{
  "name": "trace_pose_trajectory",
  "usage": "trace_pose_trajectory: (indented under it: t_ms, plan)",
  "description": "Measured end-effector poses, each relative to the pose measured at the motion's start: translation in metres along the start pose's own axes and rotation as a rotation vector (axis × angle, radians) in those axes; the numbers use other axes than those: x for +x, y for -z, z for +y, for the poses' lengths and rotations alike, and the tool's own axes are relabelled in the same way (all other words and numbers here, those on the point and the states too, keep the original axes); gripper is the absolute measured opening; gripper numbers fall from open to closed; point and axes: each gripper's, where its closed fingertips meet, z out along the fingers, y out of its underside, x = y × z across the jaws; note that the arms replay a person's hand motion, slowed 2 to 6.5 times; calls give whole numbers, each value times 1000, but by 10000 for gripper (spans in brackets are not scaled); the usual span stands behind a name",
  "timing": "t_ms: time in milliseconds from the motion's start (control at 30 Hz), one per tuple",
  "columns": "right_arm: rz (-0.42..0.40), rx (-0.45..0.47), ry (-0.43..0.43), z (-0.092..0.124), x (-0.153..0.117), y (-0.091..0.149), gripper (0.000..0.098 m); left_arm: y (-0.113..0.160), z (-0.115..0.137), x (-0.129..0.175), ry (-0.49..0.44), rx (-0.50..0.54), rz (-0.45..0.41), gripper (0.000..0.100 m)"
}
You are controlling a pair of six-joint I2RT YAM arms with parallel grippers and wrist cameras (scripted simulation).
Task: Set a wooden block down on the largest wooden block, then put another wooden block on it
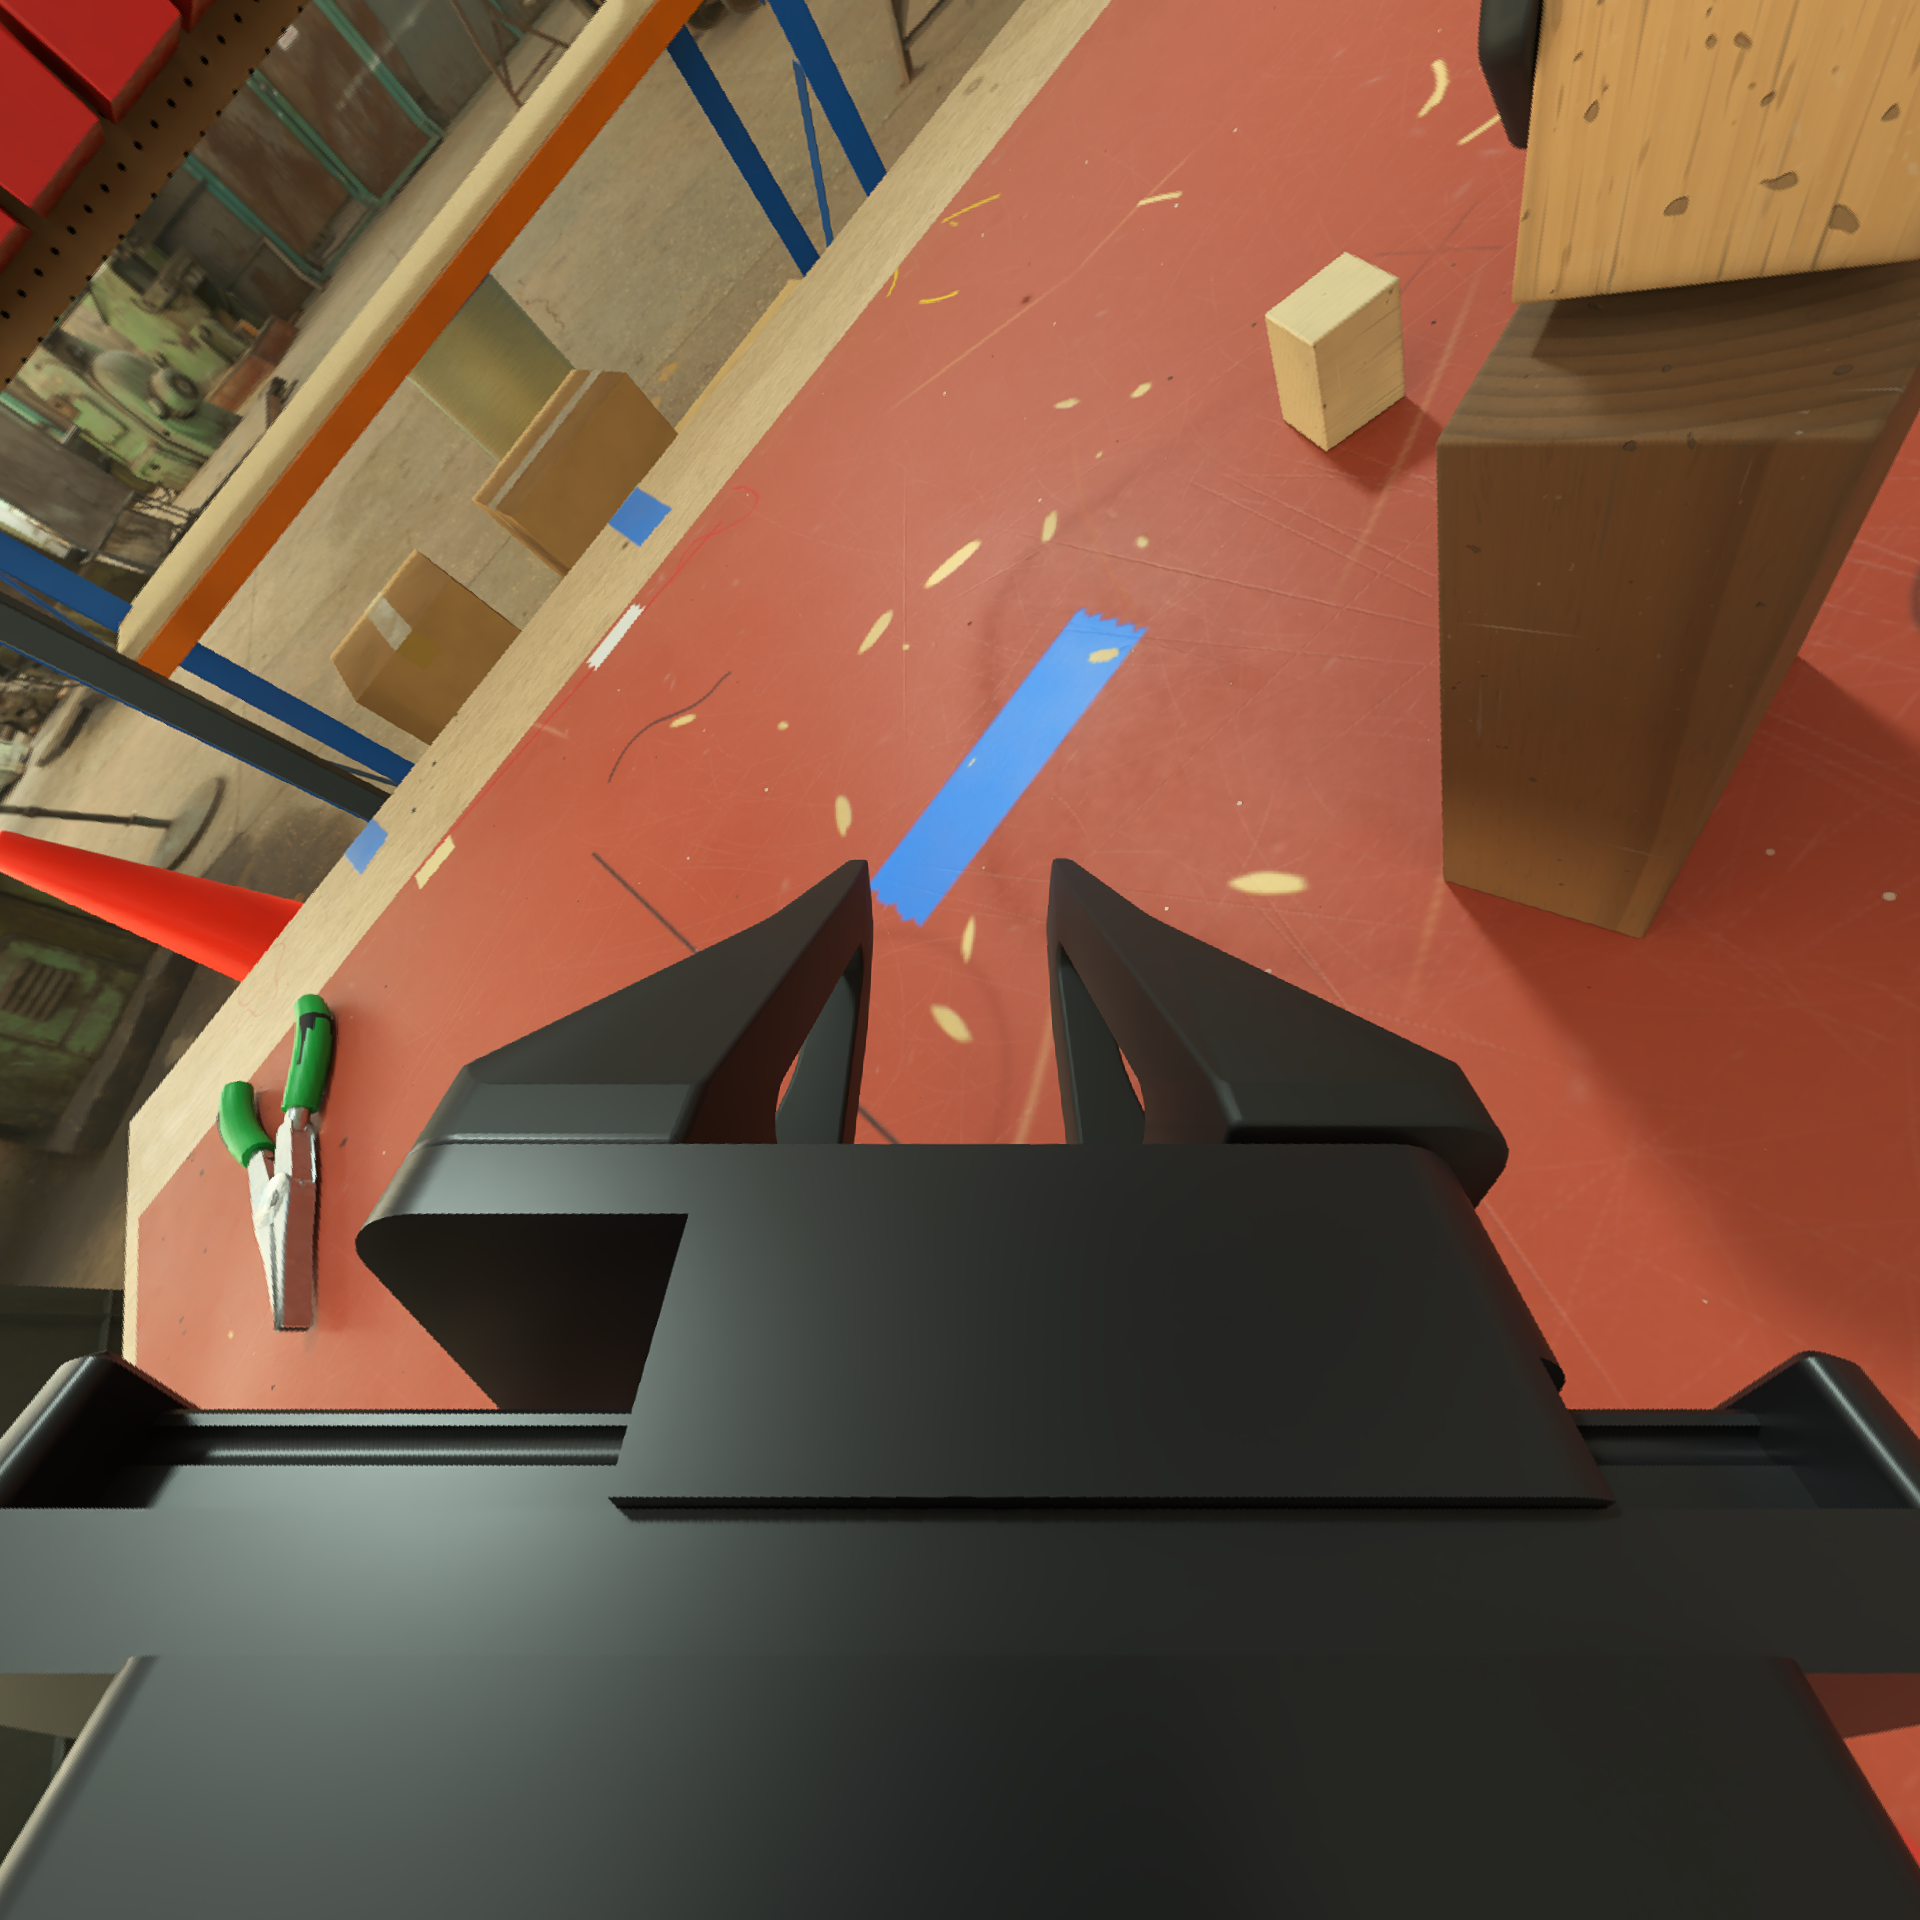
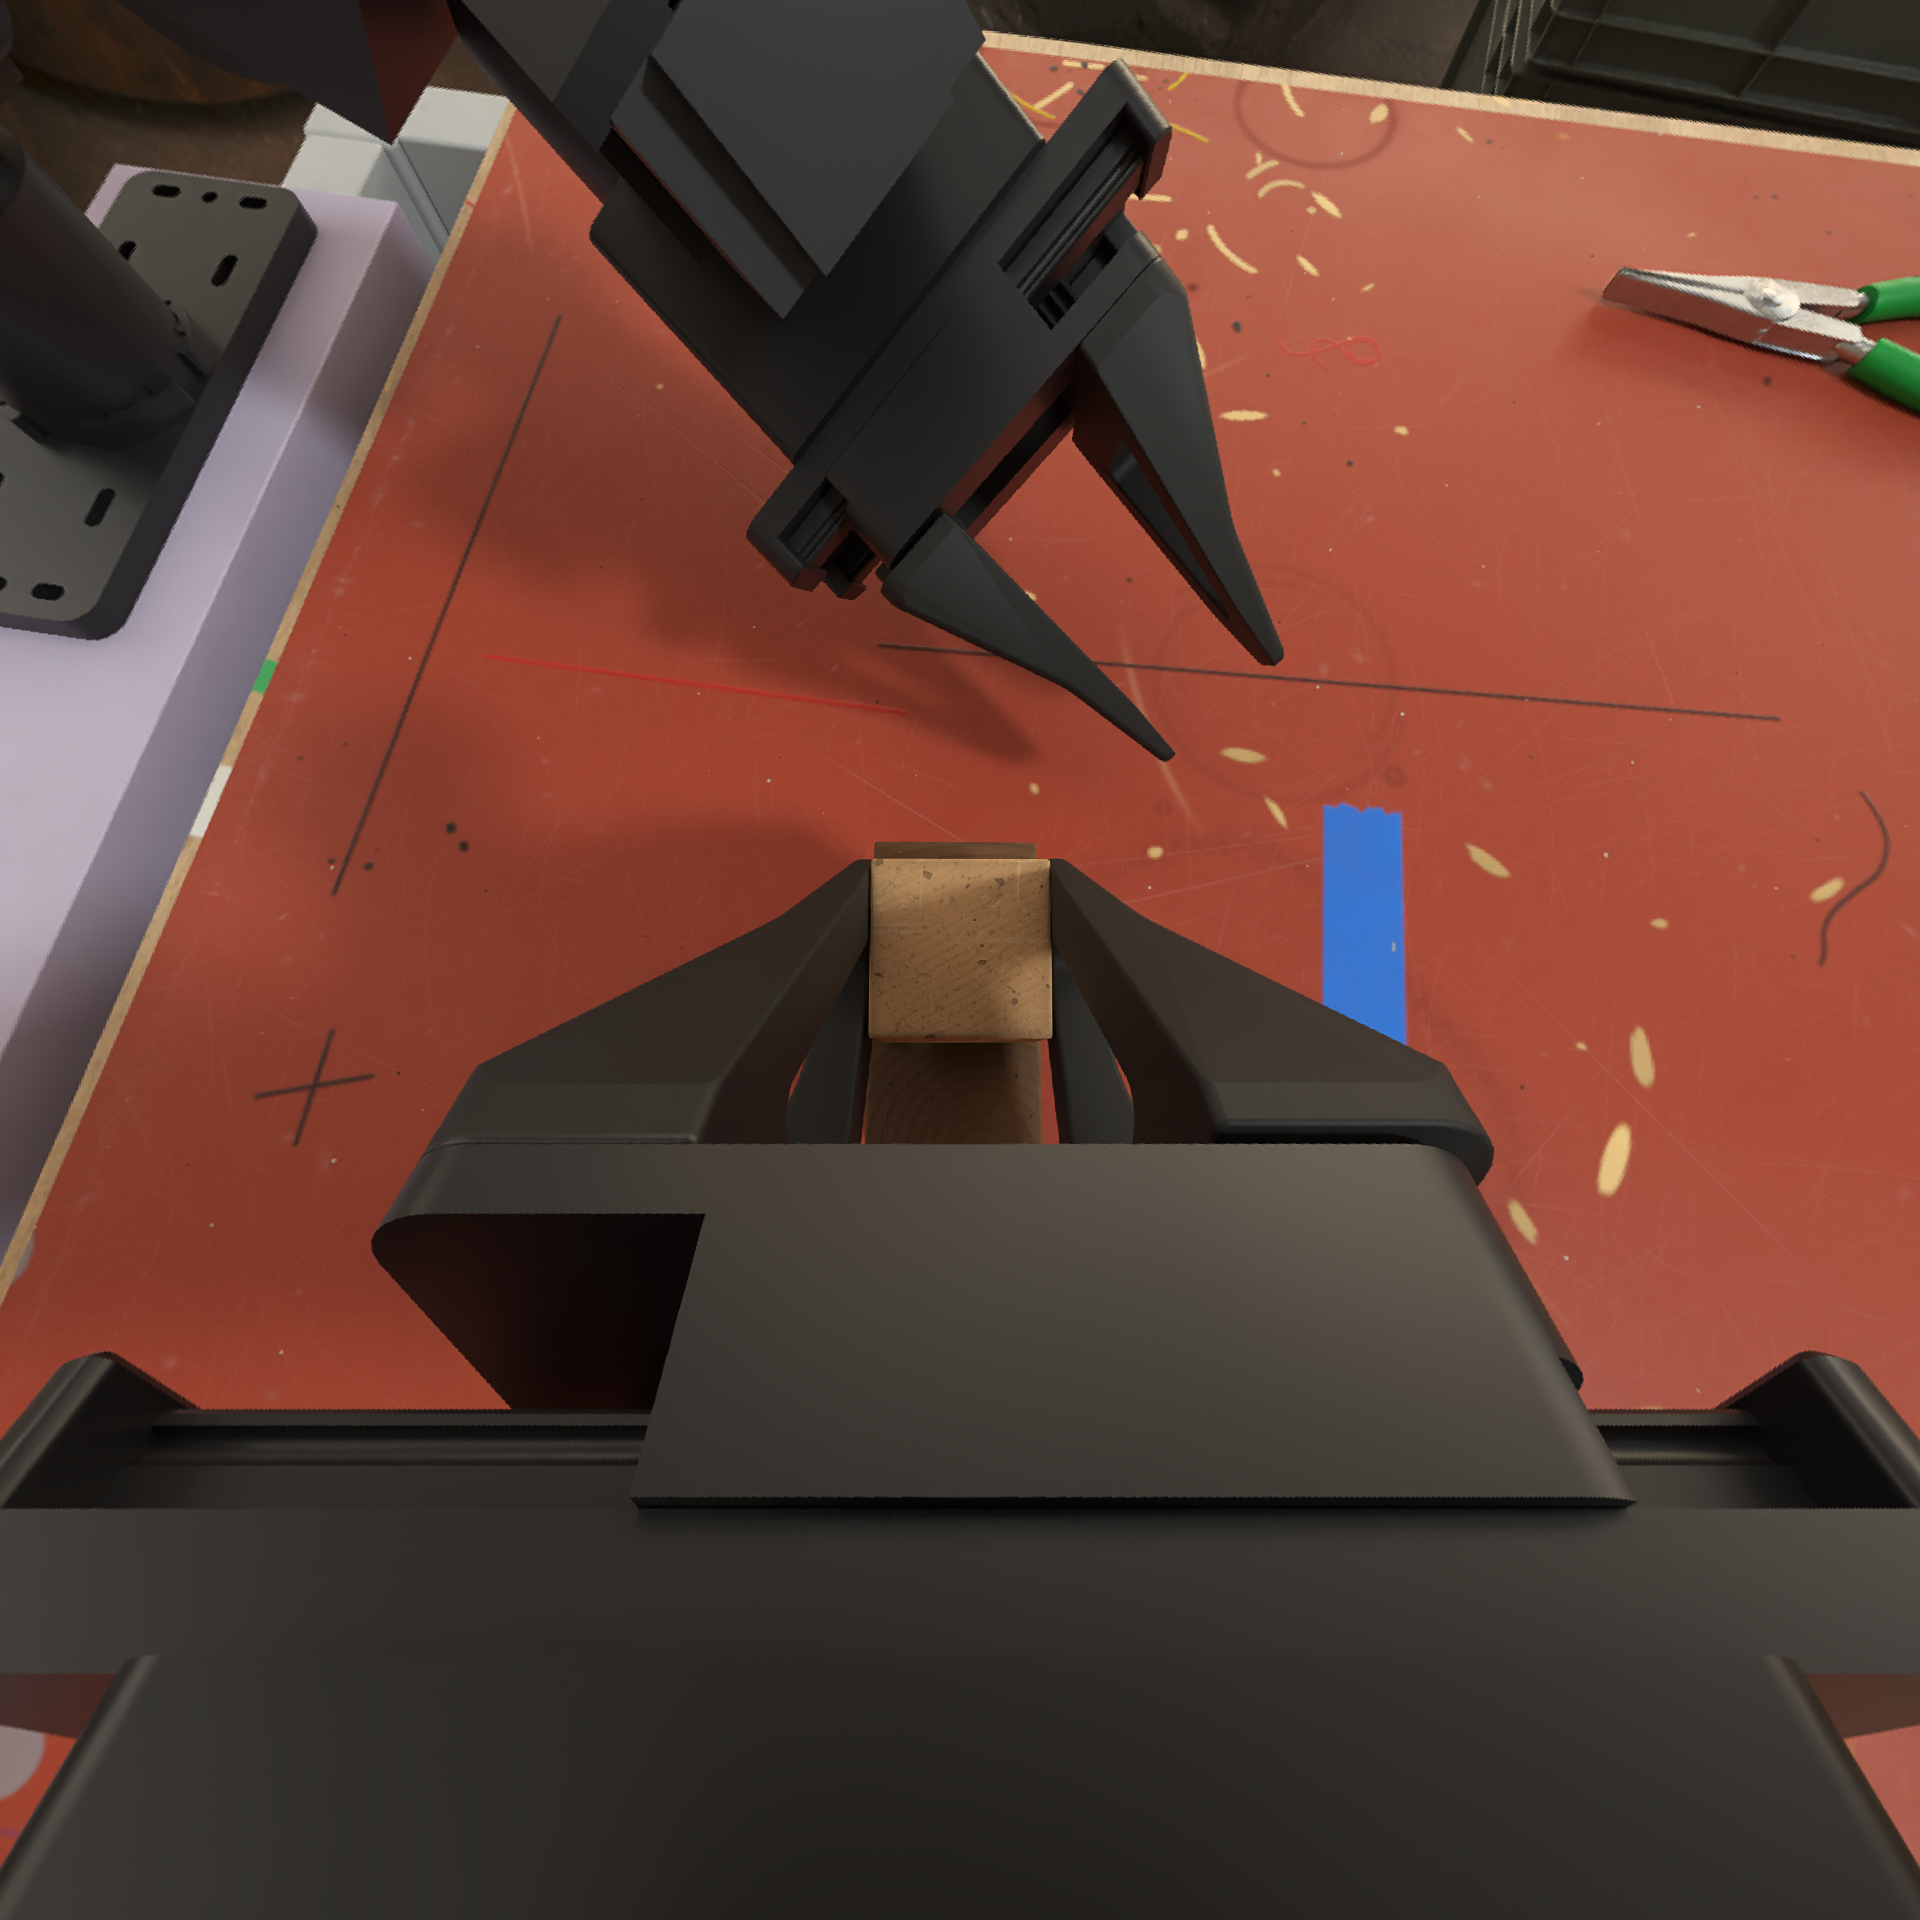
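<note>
A: L wrist view. Left claw (image 1: 961, 883) part open, nothing in it, above bare red bench (image 1: 1247, 1143). Small pale block (image 1: 1337, 348) lies ahead and to the right, standing alone on bench. Dark tall block (image 1: 1621, 665) at right, speckled block (image 1: 1714, 145) on top of it.

B: Touching?

A: Looks seated, can't tell for sure. Contact line in shadow.

B: R wrist view?

A: Right claw (image 2: 961, 883) closed on speckled block (image 2: 961, 945), both fingers (image 2: 831, 935) flat on its sides. Dark block (image 2: 951, 1091) directly beneath, long axis vertical. Left claw (image 2: 1221, 707) hangs beyond, apart.

B: Next pick?

A: Judgement: left arm likely nearer pale block; right is occupied. Release first.
</note>
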Motion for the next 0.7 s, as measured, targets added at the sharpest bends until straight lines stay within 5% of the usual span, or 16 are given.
trace_pose_trajectory:
  t_ms: [533,700]
  plan:
    - [-4,11,-4,0,0,0,274,0,0,0,-1,0,0,283]
    - [0,12,-9,2,0,1,550,0,0,0,-1,0,0,281]
